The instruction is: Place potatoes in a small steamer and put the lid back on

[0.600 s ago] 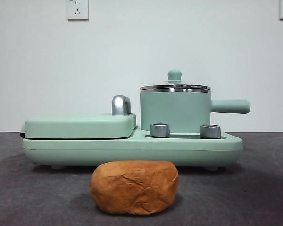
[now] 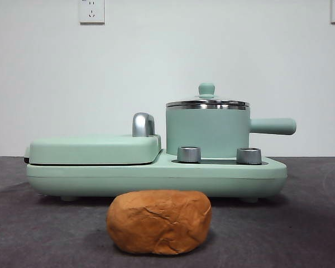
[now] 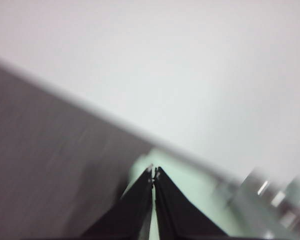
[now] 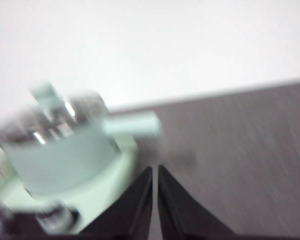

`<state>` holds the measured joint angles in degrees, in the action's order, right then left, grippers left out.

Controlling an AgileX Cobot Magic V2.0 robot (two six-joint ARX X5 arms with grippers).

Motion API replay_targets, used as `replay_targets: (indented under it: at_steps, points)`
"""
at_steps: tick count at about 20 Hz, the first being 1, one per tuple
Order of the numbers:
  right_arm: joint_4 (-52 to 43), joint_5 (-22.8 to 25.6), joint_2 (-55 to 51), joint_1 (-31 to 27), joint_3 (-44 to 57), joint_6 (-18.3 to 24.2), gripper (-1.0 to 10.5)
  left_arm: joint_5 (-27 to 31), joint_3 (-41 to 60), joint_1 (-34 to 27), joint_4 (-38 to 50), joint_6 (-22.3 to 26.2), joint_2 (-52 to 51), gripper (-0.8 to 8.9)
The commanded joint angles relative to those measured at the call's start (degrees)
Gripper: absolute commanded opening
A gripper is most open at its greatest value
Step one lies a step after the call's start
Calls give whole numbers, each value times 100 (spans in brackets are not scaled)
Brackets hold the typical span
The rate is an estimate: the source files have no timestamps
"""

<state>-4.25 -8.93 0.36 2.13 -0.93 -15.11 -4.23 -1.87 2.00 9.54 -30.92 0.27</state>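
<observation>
Nearest the front camera I have 1 potato point(image 2: 159, 221), lumpy and orange-brown, lying on the dark table point(image 2: 301, 234) just in front of the cooker base point(image 2: 156, 177) and apart from it. Behind it, on the base, sits 1 steamer point(image 2: 207, 133) with its stubby handle pointing out to the side, and 1 lid point(image 2: 207, 103) is on its rim, knob up. Beside the steamer lies 1 flat griddle cover point(image 2: 95, 148) with 1 chrome handle point(image 2: 143, 124); 2 steel dials point(image 2: 189, 154) stand on the base in front of the steamer. On the wall beyond, 2 sockets point(image 2: 91, 10). Neither arm shows in the front view. Both wrist pictures are blurred: the left gripper point(image 3: 153, 173) has its jaws pressed together short of the green base, holding nothing; the right gripper point(image 4: 155, 170) has its jaws nearly touching, empty, near the steamer's handle side. Judgement: the step in hand is lifting the lid off, since the potato cannot go in while it is on. I would part the right jaws, come straight down on the small knob, pinch it squarely, lift level so the rim clears, and park the lid clear of the potato. The potato looks about as wide as the steamer, so it will need a centred drop.
</observation>
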Motion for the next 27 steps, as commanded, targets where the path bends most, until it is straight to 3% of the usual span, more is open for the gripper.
replay_targets:
  at_steps: [1,3,6,10,17,24,27]
  points:
    - [-767,-55,-15,-2,-17,-382,15,-7,87,-11,844,-94,-9,7]
    - [-890,7,-13,-2,-216,-612,14,-7,-44,-11,927,-214,-7,8]
    - [-133,17,83,-7,-789,-769,14,-7,-557,-11,59,-208,83,9]
    - [1266,-133,535,-7,-1740,-568,14,-81,-1475,-11,-1316,404,483,9]
    - [2649,-942,1666,-4,-3012,586,14,-743,-3115,-11,-3038,1939,1722,9]
    - [3453,-1703,2798,2,-3842,1792,15,-1690,-4262,-4,-4122,3001,2981,9]
    - [3654,-1777,3213,48,-4068,2527,15,-1845,-4570,57,-4328,3373,3510,9]
